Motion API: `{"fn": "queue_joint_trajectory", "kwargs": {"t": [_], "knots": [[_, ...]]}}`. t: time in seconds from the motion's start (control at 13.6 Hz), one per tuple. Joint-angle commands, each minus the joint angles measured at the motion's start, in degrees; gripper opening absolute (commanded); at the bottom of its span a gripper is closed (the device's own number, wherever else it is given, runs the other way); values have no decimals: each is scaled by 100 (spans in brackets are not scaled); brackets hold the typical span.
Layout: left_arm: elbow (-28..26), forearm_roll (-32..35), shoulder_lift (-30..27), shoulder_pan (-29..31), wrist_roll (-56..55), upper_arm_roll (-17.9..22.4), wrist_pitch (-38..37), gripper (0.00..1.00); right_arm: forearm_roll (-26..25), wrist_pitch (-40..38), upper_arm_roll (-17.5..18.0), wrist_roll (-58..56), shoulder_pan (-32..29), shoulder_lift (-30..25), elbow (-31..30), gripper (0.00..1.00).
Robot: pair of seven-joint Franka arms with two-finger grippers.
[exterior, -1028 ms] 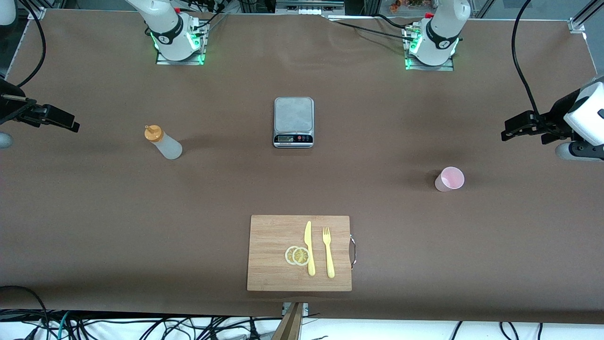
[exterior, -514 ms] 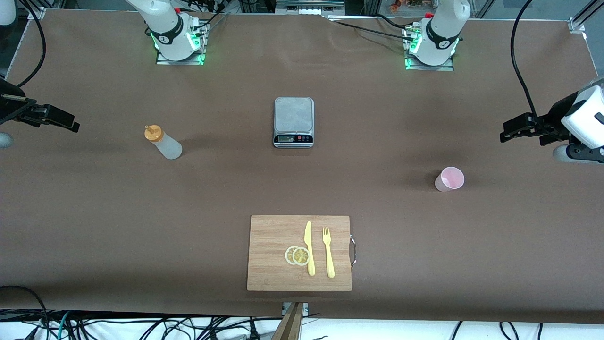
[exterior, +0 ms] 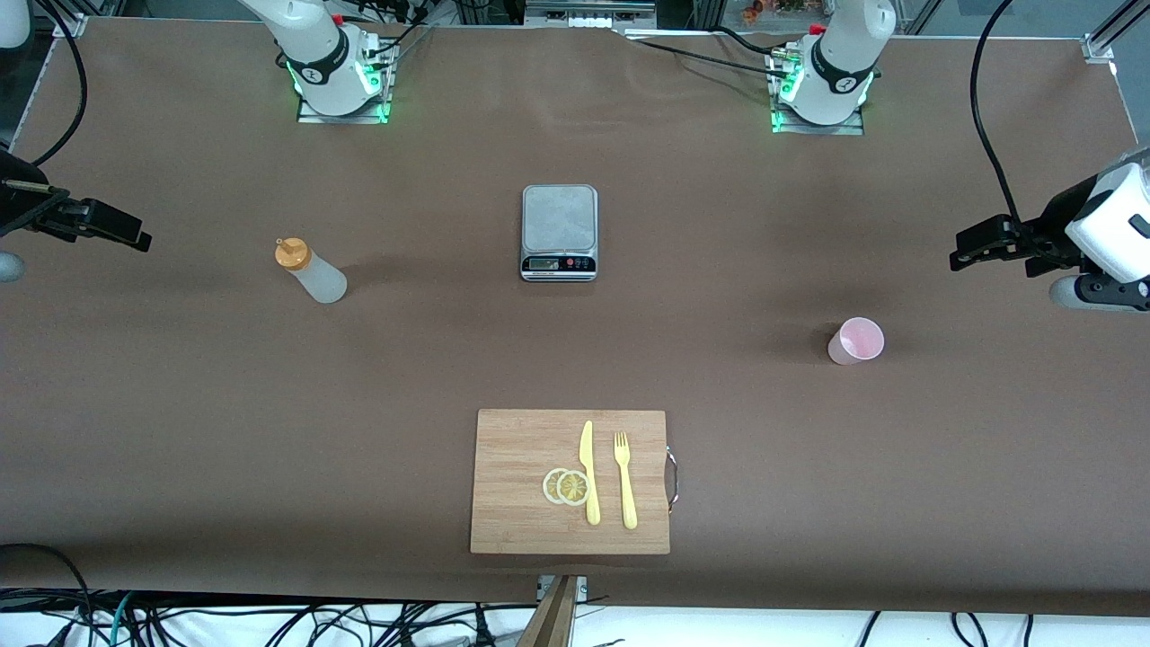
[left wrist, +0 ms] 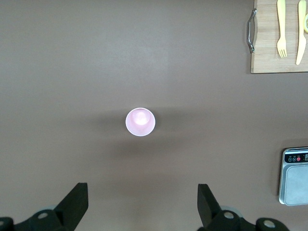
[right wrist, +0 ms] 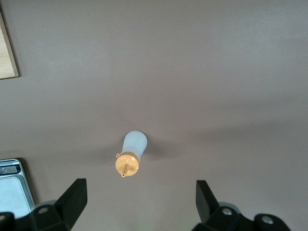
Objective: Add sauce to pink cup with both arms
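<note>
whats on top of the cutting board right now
On the cutting board lie two overlapping lemon slices, a yellow knife and a yellow fork, side by side. Whatever is beneath the board is hidden.

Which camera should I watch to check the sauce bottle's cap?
Right wrist view: it looks straight down on the sauce bottle, orange cap and nozzle plain, between the right gripper's open fingers. The front view shows it small and upright. The left wrist view misses it.

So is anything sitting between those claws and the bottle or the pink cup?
Nothing visible. The right gripper, open, has only bare table between it and the sauce bottle. The left gripper, open, has the same toward the pink cup. The grey scale stands between bottle and cup.
</note>
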Motion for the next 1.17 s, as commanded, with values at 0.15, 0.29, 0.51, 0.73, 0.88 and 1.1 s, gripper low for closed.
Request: {"fn": "queue_joint_trajectory", "kwargs": {"t": [0.15,0.29,0.51,0.73,0.88,1.1], "knots": [[54,-60,211,56,-23,35,-46,100,81,3,-22,-108,-11,-47,-47,100],[45,-69,439,117,21,52,-28,100,81,3,-22,-108,-11,-47,-47,100],[-226,-42,739,135,74,61,602,100,81,3,-22,-108,-11,-47,-47,100],[-1270,-33,854,144,784,61,1848,100,81,3,-22,-108,-11,-47,-47,100],[-1982,-33,924,144,891,61,2623,100,81,-6,-22,-108,-11,-47,-47,100],[-2739,-42,1125,153,1285,218,3546,100,81,-6,-22,-108,-11,-56,-56,100]]}}
